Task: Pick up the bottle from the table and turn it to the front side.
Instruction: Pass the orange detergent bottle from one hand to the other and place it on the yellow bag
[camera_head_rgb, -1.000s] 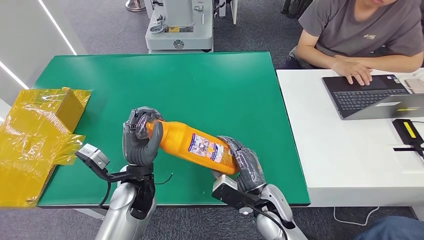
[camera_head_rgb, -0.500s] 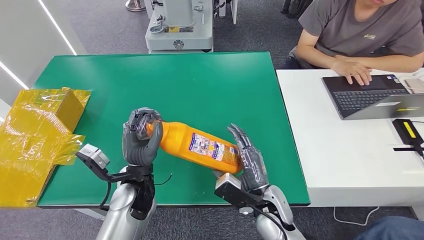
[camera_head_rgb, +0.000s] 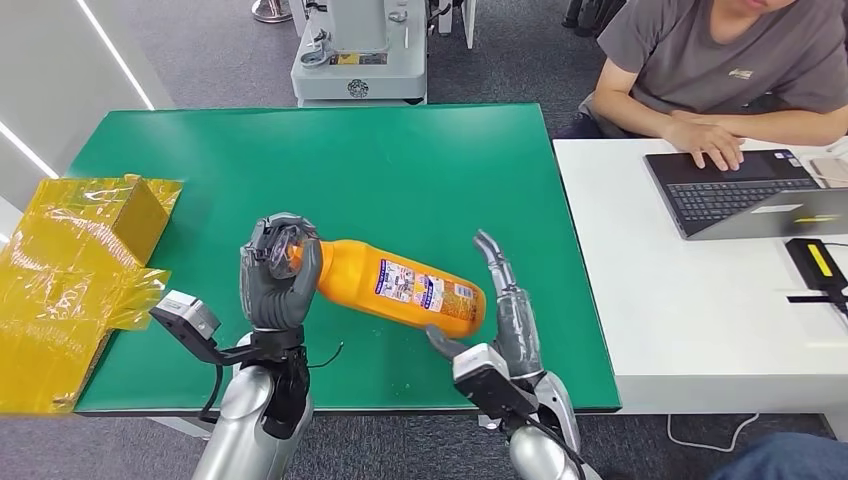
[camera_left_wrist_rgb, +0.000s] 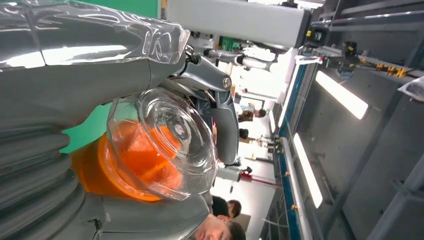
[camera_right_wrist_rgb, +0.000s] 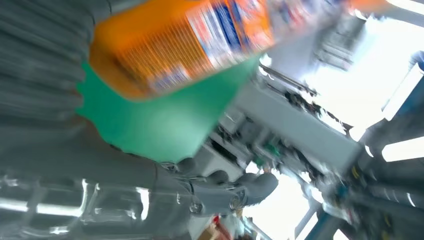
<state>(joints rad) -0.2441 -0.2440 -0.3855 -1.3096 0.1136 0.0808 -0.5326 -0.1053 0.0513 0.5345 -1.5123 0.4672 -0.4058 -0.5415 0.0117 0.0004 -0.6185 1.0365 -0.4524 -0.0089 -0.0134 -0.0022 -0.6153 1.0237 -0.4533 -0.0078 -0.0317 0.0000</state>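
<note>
An orange bottle with a printed label lies nearly level above the green table, label upward. My left hand grips its neck and clear cap end, and the left wrist view has that clear cap between my fingers. My right hand stands just past the bottle's base with fingers straight and spread, holding nothing. The right wrist view, blurred, has the bottle's base well above the green surface.
A crumpled yellow plastic-wrapped box lies at the table's left edge. On the right stands a white desk with a laptop, where a person sits. A grey machine is behind the table.
My right hand has let go of the bottle's base and its fingers have straightened and drawn away. The bottle stays in my left hand, tipped slightly more level.
</note>
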